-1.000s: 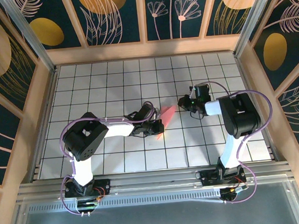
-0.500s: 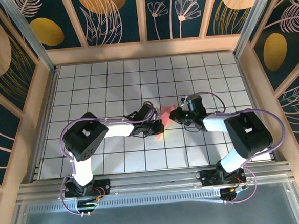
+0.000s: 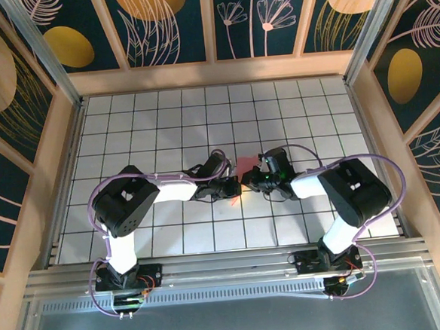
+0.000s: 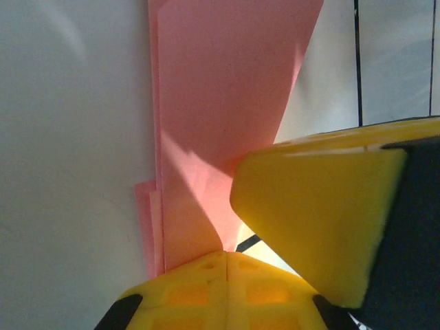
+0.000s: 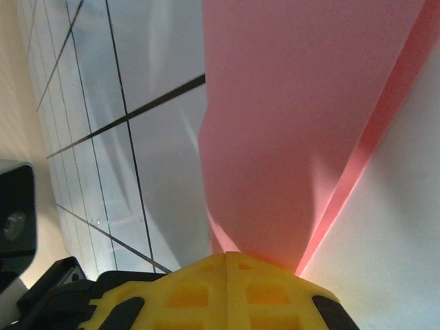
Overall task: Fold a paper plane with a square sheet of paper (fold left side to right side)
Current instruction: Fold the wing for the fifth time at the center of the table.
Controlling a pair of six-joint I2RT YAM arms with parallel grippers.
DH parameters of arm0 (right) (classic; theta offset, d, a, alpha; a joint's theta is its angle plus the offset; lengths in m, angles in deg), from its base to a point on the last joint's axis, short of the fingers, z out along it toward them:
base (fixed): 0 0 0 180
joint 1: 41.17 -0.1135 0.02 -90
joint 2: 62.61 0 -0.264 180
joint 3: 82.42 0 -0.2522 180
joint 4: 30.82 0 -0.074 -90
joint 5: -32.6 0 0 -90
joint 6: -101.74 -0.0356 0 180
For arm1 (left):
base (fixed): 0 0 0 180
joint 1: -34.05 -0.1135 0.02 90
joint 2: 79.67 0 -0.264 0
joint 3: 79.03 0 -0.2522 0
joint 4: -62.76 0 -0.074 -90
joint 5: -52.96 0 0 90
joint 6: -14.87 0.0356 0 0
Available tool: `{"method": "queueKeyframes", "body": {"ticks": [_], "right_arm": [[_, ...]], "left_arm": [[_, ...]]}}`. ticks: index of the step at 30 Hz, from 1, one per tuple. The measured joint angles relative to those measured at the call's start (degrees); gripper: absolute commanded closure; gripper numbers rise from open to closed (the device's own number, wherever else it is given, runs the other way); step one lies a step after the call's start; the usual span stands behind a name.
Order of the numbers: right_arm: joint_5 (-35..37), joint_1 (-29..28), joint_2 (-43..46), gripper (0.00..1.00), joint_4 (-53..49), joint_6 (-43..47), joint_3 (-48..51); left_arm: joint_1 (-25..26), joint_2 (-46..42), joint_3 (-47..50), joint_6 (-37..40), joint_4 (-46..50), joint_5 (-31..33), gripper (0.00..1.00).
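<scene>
My left gripper (image 4: pixel 227 256) and right gripper (image 5: pixel 227 256) each touch the pink paper (image 4: pixel 220 89) with shut fingertips; overhead, they hide most of it.

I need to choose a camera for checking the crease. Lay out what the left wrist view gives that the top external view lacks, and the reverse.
Left wrist: stacked layer edges of the pink paper, and a second yellow finger crowding it. Top external: the tiled table, with left gripper and right gripper nearly tip to tip near its middle. Shared: pink paper at the shut left gripper.
</scene>
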Motion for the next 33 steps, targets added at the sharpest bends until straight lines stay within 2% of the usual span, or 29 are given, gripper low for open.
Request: {"method": "queueKeyframes", "body": {"ticks": [11,17,24,33], "right_arm": [[1.3,-0.3,-1.7,1.0,0.2,-0.2,-0.2],[1.2,-0.4,-1.8,1.0,-1.9,1.3,-1.1],[1.1,-0.4,-1.9,1.0,-2.1,1.4,-1.3],[0.9,-0.4,-2.0,1.0,-2.7,2.2,-1.7]], "left_arm": [[0.0,-0.8,0.3,0.2,0.5,0.7,1.0],[-0.4,-4.0,0.7,0.2,4.6,1.4,0.99],[-0.6,-8.9,3.0,-1.3,2.9,-3.1,1.0],[-0.8,-7.8,7.1,-4.2,-1.2,-7.8,1.0]]}}
